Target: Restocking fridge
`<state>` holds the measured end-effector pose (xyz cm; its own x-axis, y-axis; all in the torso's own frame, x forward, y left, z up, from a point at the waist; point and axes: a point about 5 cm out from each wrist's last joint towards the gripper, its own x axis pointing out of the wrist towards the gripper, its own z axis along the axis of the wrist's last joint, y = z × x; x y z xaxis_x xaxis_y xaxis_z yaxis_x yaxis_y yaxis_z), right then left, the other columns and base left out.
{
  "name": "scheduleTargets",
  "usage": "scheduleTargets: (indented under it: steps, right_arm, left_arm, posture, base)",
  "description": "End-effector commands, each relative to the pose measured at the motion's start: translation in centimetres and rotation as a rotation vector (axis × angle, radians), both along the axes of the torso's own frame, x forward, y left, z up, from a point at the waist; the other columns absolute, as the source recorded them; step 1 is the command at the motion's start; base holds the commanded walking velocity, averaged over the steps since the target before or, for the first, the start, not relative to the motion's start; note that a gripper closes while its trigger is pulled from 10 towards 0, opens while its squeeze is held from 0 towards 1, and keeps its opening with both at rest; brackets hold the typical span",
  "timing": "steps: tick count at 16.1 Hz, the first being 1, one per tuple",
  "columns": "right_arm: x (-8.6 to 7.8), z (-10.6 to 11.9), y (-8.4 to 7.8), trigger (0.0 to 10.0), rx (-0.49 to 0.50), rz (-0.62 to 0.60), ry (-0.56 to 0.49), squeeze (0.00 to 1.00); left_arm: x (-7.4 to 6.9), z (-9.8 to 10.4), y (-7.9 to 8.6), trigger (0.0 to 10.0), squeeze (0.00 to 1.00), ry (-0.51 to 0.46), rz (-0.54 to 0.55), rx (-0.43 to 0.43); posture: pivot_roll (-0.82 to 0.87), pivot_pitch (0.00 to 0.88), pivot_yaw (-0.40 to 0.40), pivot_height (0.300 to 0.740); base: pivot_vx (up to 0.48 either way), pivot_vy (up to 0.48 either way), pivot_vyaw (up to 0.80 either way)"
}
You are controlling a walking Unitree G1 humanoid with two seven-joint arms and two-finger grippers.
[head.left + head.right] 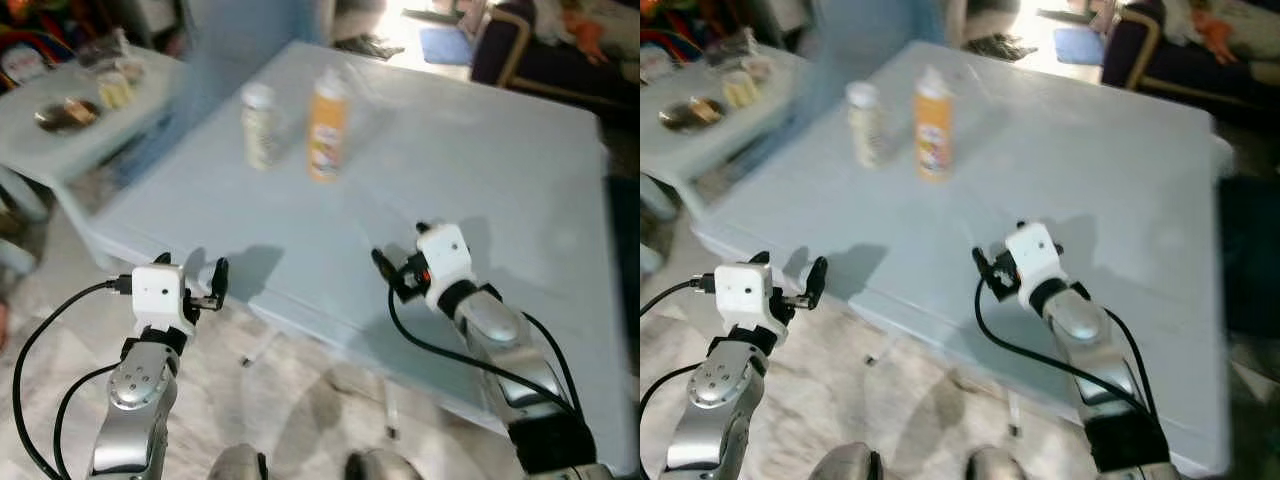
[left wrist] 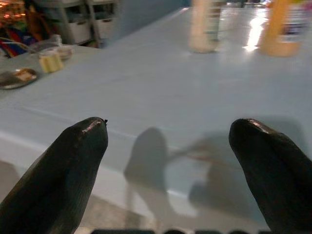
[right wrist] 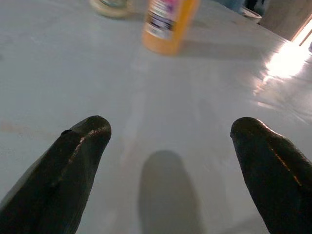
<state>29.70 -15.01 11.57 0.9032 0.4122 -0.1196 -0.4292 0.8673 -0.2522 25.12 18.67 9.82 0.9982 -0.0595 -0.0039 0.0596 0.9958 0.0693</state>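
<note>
Both released, left gripper (image 1: pixel 212 285) at table (image 1: pixel 480 180) edge, right gripper (image 1: pixel 385 272) over it.

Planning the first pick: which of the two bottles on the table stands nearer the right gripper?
The orange bottle. It stands to the right of the pale white-capped bottle, closer to the right gripper over the table.

Orange bottle (image 3: pixel 168 24) label blurred, no legible text.
</note>
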Motion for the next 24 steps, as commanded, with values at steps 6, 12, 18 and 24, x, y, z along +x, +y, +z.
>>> scheduleTargets:
  steps: [6,12,18,24]
  right_arm:
    - [-0.3,0.3,1.9,10.0,0.198,-0.155,-0.075,0.0]
    - [-0.6,-0.5,1.9,10.0,0.187,-0.227,-0.056,0.0]
    - [0.1,0.1,1.8,10.0,0.194,-0.24,-0.09,0.0]
    - [2.3,3.0,2.0,10.0,0.182,-0.142,-0.202,0.0]
  left_arm:
    - [-0.4,0.1,0.5,10.0,0.0,-0.011,0.011,0.032]
    - [-0.4,-0.1,0.3,10.0,0.0,0.003,-0.006,0.004]
    - [-0.6,-0.3,0.3,10.0,0.0,0.007,-0.005,0.011]
    - [-0.5,0.2,1.1,10.0,0.0,-0.017,0.058,0.048]
  posture:
    - [0.01,0.137,-0.027,0.74]
    - [0.01,0.151,-0.038,0.74]
    - [0.01,0.153,-0.038,0.74]
    - [0.02,0.162,-0.031,0.74]
  base:
    - [0.362,0.226,0.0]
    - [0.0,0.0,-0.1]
    - [0.0,0.0,-0.77]
    - [0.0,0.0,-0.1]
